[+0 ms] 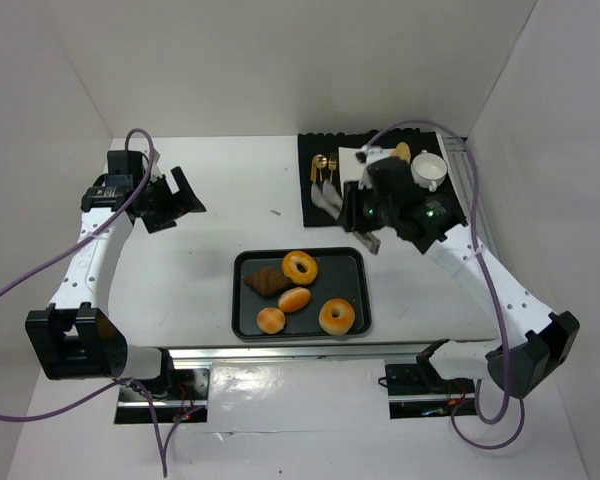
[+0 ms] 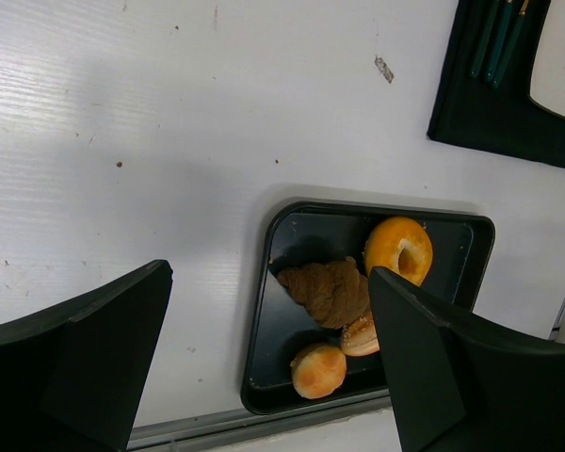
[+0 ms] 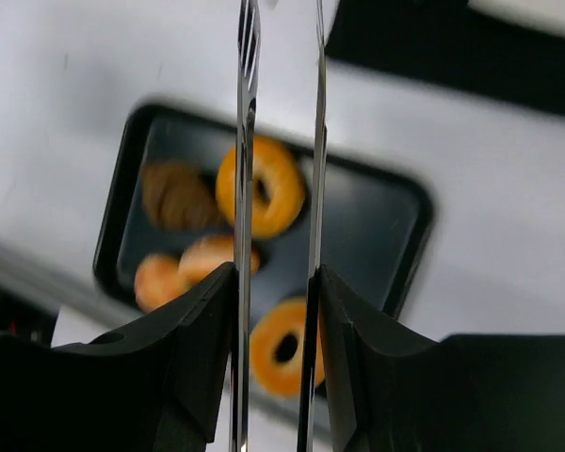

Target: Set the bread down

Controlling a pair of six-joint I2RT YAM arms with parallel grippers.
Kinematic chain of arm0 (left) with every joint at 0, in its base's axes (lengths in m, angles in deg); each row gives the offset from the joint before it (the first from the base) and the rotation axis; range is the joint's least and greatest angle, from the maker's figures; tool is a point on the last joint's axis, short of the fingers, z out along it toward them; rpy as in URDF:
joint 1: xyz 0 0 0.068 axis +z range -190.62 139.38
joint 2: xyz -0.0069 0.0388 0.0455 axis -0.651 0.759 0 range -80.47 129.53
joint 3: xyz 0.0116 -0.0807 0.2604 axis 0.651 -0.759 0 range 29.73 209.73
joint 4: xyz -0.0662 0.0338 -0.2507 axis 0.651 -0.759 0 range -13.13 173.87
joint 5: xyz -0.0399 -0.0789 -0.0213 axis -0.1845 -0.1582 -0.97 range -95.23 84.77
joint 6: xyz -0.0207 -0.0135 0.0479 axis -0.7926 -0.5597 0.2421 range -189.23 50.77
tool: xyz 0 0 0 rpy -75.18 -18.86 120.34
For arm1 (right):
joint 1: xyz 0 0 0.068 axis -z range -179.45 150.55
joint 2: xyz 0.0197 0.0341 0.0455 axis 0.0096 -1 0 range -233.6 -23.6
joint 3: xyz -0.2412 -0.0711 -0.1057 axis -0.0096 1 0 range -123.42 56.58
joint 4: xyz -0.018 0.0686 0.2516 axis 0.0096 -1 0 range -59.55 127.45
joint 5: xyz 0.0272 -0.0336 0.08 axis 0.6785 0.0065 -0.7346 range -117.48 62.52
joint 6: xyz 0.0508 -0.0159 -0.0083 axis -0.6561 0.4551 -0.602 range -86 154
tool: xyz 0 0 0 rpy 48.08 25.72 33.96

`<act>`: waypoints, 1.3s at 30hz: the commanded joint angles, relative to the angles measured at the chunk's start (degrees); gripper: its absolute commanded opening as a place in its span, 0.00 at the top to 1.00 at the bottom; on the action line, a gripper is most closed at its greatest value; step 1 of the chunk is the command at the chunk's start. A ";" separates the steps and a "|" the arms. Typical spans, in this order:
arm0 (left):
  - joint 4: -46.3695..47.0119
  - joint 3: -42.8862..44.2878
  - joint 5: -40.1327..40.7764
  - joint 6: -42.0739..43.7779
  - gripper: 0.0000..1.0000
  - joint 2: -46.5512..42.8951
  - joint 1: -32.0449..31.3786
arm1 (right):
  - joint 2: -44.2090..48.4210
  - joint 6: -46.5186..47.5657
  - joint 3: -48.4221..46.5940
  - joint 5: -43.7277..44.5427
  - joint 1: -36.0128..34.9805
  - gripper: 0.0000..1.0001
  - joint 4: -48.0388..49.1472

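Holding thin silver metal tongs [image 3: 248, 141] over a black flat tray [image 3: 416, 231] of bread.

From above, the tray sits at the front middle of the white table [image 1: 200, 250]. It holds five breads: a golden ring bread [image 1: 300, 267], a second ring bread [image 1: 337, 317], a dark brown croissant [image 1: 267, 282], a long pale roll [image 1: 294, 299] and a small round bun [image 1: 271, 320]. The left gripper [image 1: 175, 200] hangs over bare table, well apart from the tray. The right gripper [image 1: 368, 232] is just beside the tray's far right corner, near a black mat [image 1: 310, 148] with a white cup [image 1: 429, 170]. The left wrist camera shows its black fingers [image 2: 75, 367] spread wide, nothing between them. The right wrist camera shows its fingers [image 3: 193, 358] squeezed onto the tongs, with the breads blurry below.
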 commanded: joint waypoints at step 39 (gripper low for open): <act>0.82 0.71 0.13 1.00 0.00 -1.18 0.28 | -5.41 -5.64 15.05 -16.46 -1.95 0.48 -2.85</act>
